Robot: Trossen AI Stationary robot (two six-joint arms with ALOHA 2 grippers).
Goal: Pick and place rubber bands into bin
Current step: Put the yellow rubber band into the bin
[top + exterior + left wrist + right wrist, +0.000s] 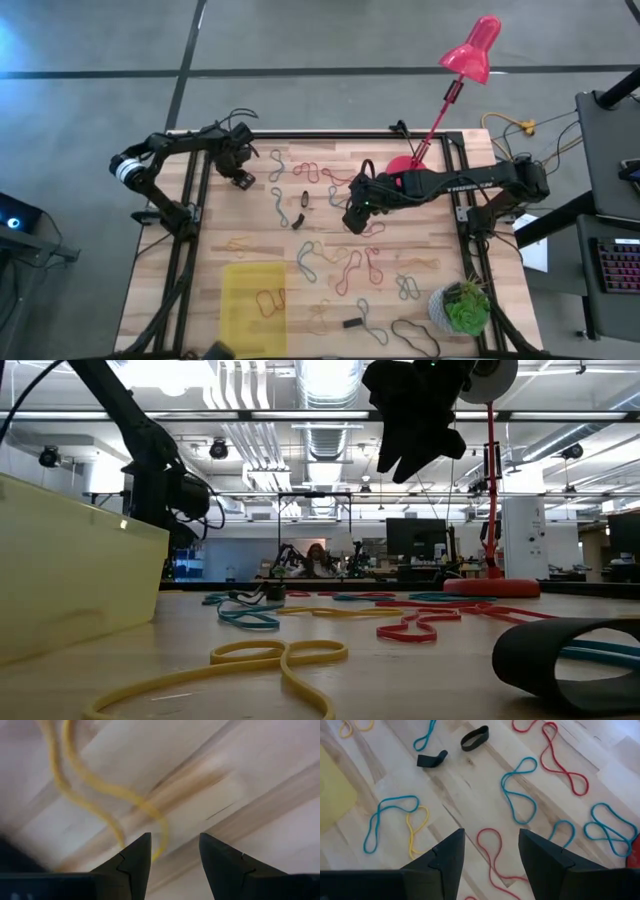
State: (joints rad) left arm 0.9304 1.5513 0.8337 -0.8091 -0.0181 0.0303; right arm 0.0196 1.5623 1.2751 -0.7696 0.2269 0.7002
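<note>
Right tool [487, 852], fingers spread and empty, hangs over a red rubber band [492, 851] mid-desk; yellow bin [254, 306] sits near-left. Risk: thin flat band slips out on closing. Left tool [172, 852], also spread, waits far-left.

The low view's left edge cuts off the bin [70, 575]; the left wrist view's yellow rubber band [100, 790] is blurred, running off the top edge.

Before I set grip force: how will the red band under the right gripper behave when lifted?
Probably floppy: the red rubber band lies flat in a loose, wavy loop. It looks thin, so likely very light, and may slip from the open right gripper unless pinched squarely. Rolling seems unlikely.
</note>
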